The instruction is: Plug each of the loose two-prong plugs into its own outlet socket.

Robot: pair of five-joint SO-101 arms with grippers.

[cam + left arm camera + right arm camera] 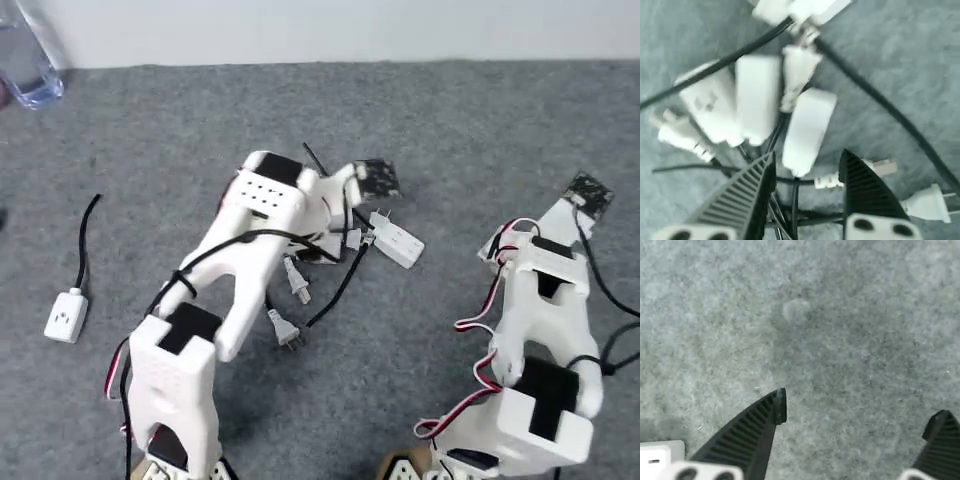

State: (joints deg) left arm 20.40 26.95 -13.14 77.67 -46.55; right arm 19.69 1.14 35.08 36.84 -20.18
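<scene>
The loose plugs [287,333] were found at the middle of the grey carpet [450,130], tangled with black cords [345,280] and several white outlet blocks [809,125]. In the left wrist view, one plug [927,202] was seen lying at the edge of the pile with its prongs unobstructed.

The plugs were judged to be light, hard and smooth, so a slipping grip was to be expected. The springy cords were thought likely to drag and twist whatever was lifted. A hold across the flat sides of the moulded body, just behind the prongs, was judged best, with the prongs left free. The outlet blocks were also judged light enough to slide under a push, so bracing would probably be needed.

The left gripper [808,156] was held spread and empty above the pile, one block just beyond its tips. The right gripper [861,404] was likewise spread, over bare carpet, well apart from the tangle. A lone socket [66,318] was seen far off at the left arm's side.
</scene>
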